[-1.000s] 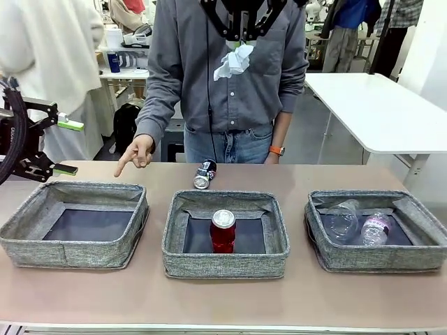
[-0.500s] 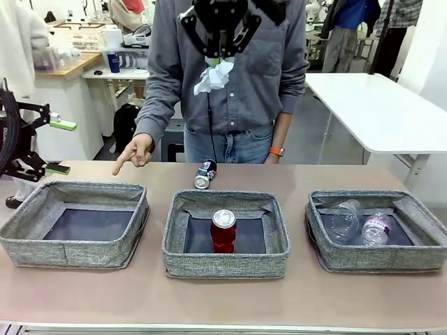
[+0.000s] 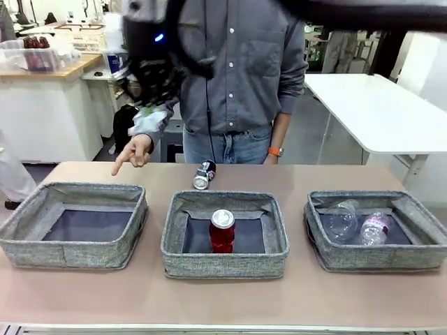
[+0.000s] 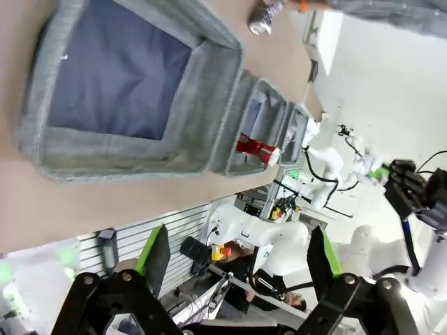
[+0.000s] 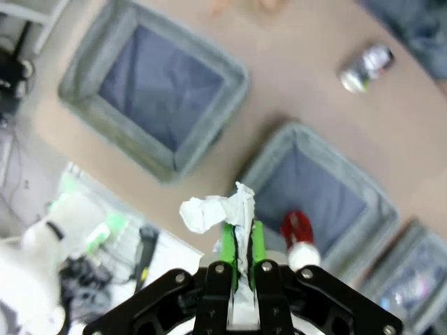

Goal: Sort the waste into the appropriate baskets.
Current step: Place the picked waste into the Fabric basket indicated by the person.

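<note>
white paper wad (image 5: 209,209) clamped in right gripper (image 5: 239,243), up-left of the middle basket (image 3: 223,265). left gripper (image 4: 239,255) gapes empty. crushed can (image 3: 204,174) lies behind that basket.

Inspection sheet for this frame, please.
surface: tan table.
job's things: left basket empty; middle basket holds upright red can; right basket holds bottle and cup; crushed can lies on table behind middle basket.
clutter: nothing seen.
claws: left claw open, empty; right claw shut on paper wad.
cables: thin dark cord down person's shirt.
surroundings: person's hand points down near left basket; white table beyond.
</note>
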`<state>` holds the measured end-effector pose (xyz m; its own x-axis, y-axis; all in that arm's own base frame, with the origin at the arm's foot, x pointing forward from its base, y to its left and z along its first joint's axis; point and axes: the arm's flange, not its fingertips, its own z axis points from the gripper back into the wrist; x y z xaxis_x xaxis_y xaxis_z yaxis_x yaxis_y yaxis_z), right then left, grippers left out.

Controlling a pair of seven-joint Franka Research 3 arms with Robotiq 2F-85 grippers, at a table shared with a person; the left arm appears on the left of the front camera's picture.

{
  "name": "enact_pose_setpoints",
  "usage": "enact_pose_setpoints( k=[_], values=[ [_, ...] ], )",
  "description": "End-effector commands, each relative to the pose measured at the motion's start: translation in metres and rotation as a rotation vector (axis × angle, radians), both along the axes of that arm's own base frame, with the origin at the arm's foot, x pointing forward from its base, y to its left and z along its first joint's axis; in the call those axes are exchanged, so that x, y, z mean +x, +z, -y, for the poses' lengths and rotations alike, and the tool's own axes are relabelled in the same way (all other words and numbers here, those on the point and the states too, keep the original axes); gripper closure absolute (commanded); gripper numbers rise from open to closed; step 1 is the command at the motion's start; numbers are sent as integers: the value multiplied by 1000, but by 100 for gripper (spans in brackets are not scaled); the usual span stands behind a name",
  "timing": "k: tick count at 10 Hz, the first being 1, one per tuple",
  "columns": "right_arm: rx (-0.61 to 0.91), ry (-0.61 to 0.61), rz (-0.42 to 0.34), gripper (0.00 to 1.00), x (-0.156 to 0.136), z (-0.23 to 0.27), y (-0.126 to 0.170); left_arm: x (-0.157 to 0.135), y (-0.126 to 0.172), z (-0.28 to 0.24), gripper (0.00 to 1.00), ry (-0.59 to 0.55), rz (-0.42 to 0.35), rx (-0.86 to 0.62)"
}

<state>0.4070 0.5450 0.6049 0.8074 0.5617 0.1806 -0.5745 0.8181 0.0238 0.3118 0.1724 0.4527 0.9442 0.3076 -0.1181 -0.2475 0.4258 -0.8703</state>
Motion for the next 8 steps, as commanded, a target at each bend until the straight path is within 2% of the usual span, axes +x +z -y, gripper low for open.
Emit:
enact_pose_setpoints(
  k=[1, 2, 3, 4, 5, 8],
  values=[
    [158, 177, 126, 92, 31, -51, -29, -17, 0, -29, 0, 36, 5, -44],
    [226, 279, 150, 92, 31, -72, -51, -30, 0, -41, 0, 48, 2, -45],
    [199, 350, 128, 92, 31, -89, -71, -40, 2, -49, 0, 76, 17, -101],
    [177, 420, 88, 92, 31, -99, -87, -20, -6, -32, 0, 58, -18, -29],
    [147, 464, 70, 92, 33, -100, -96, -20, -6, -32, 0, 58, -18, -29],
    [175, 484, 73, 92, 34, -88, -89, -20, -6, -32, 0, 58, -18, -29]
  ],
)
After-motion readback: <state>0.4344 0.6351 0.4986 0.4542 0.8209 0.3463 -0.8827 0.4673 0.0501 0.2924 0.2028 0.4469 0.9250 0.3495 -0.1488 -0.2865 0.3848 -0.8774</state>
